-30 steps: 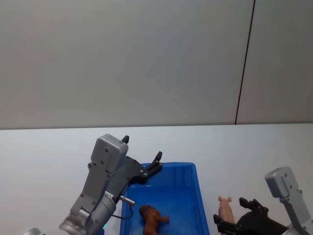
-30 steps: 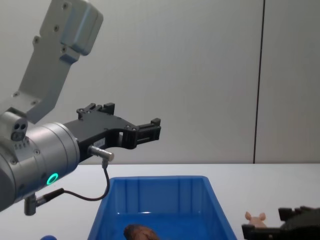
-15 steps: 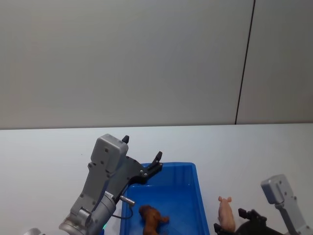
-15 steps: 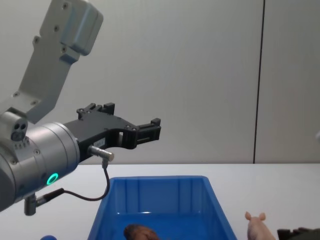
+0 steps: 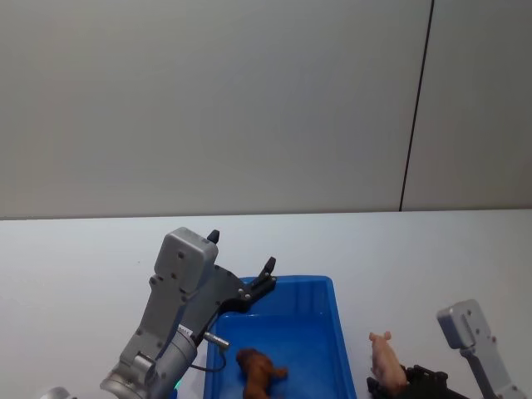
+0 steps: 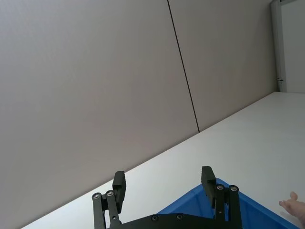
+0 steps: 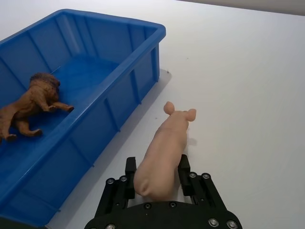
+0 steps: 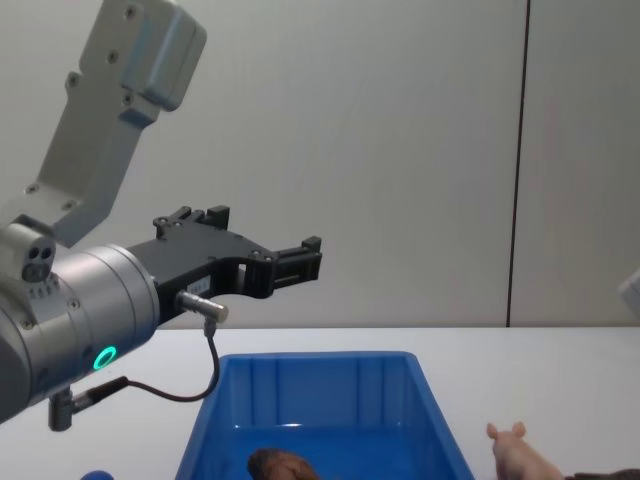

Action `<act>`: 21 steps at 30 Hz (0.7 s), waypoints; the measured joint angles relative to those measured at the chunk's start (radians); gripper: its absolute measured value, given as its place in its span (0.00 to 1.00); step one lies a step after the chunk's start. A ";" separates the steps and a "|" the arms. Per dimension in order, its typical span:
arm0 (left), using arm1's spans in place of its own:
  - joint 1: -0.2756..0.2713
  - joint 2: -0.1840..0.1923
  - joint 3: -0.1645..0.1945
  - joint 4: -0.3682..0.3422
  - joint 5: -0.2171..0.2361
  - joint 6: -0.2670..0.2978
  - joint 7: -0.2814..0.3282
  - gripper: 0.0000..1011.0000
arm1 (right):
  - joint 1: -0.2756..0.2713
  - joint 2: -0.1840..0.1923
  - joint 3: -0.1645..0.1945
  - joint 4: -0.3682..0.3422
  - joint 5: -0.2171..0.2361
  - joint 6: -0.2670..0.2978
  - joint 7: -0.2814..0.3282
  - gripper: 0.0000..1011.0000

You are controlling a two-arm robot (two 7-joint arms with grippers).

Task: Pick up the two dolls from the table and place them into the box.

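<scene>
Nothing legible is showing up anywhere: no brand, number or sign. A small white label [image 5: 184,332] is sitting on the left arm [image 5: 170,287] near the wrist, but its print is coming through too small to read.

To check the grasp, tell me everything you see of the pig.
The pig is a small, pale pink, smooth plastic-looking figurine with two ears and a snout. The right tool is closing on its rear flanks, one finger each side. It is outside the box, on its right, over the table, snout pointing away from the robot. Its legs are hidden, so contact with the table is unclear.
</scene>
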 joint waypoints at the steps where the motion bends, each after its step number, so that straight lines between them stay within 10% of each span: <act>1: 0.000 0.000 0.000 0.000 0.000 0.000 0.000 0.99 | 0.000 -0.001 0.000 0.000 0.000 -0.001 -0.003 0.53; 7: 0.000 0.000 0.000 0.000 0.000 0.000 0.000 0.99 | -0.004 -0.002 -0.001 -0.003 -0.005 -0.018 -0.036 0.36; 21: 0.000 0.000 0.000 0.000 0.000 0.000 0.000 0.99 | -0.014 0.009 0.007 -0.066 -0.051 -0.093 -0.105 0.36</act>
